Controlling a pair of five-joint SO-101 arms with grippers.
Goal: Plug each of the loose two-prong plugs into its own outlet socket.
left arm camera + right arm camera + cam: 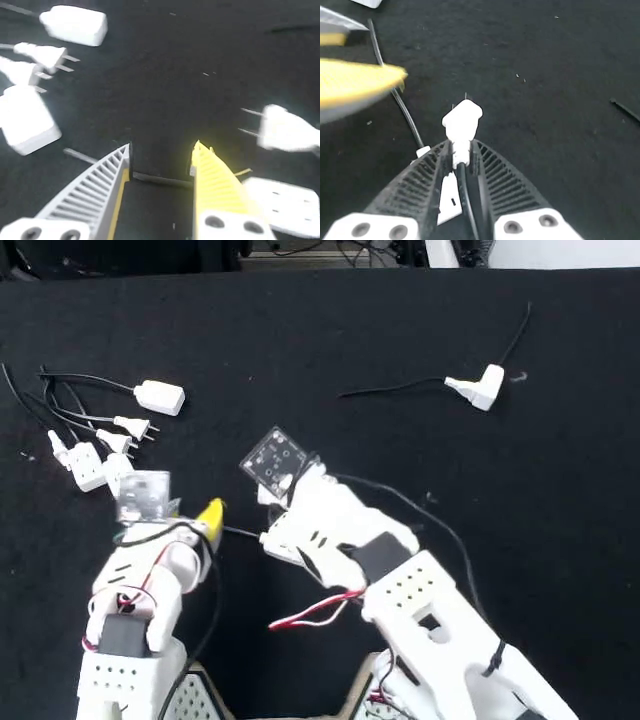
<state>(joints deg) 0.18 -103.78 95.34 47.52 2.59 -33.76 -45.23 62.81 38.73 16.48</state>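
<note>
Black cloth point(420, 330): plug point(462, 119) clamped by right gripper point(461, 147), left gripper point(162, 147) open and empty.
Light, rigid, likely slick; best held on flat body sides, prongs kept clear.

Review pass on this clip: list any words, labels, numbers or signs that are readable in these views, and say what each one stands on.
There is no readable text in these views.
The white two-prong plug held in the right claw is plain.
A small dark mark on the white piece low between that claw's fingers is too small to read.
The white rounded block on a black cable shows no print.
</note>
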